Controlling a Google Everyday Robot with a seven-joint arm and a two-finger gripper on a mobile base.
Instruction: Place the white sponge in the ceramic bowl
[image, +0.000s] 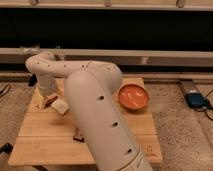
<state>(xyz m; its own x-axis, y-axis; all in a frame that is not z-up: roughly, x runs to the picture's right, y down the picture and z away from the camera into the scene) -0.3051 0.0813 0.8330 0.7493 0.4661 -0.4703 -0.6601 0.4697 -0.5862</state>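
Note:
The white sponge (60, 106) lies flat on the left part of the wooden table (45, 140). The ceramic bowl (133, 96), glossy orange inside, stands at the table's right side, apart from the sponge. My white arm sweeps from the lower right up and over to the left, then bends down. My gripper (48, 95) hangs low over the table's left end, just up and left of the sponge, mostly hidden by the wrist.
A small brown-orange item (50, 101) lies right under the gripper, beside the sponge. A dark bar-shaped packet (78, 134) lies near the table's middle front, partly behind my arm. A blue device (194, 99) sits on the floor at right. A dark wall runs behind.

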